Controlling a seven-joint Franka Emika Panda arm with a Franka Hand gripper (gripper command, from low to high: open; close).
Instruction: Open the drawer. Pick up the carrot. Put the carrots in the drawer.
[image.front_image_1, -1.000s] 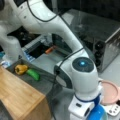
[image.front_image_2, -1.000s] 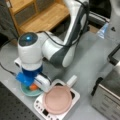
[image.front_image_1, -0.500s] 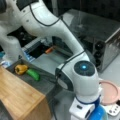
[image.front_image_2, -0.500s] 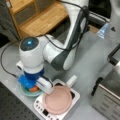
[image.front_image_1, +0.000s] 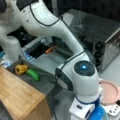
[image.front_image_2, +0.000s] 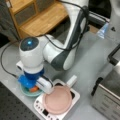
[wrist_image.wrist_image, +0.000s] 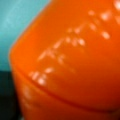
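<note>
Gripper (image.front_image_2: 33, 86) down inside the light-blue bowl (image.front_image_2: 26, 92) at a front view's lower left, right over the carrot (image.front_image_2: 34, 89); whether fingers are spread or pinching, cannot tell. Carrot filling nearly the whole wrist view (wrist_image.wrist_image: 72, 65), bowl's blue (wrist_image.wrist_image: 17, 22) behind it. Just beside the bowl, a pink pan (image.front_image_2: 57, 100) on a white cooktop (image.front_image_2: 72, 96). Drawer (image.front_image_1: 42, 83) pulled open in a front view, holding a yellow vegetable (image.front_image_1: 21, 69) and a green vegetable (image.front_image_1: 33, 74). Silver toaster oven (image.front_image_1: 100, 37) beyond.

Wrist view is basically all carrot (wrist_image.wrist_image: 72, 62), bright orange and glossy. Light-blue bowl (wrist_image.wrist_image: 20, 22) peeks in at top left.
</note>
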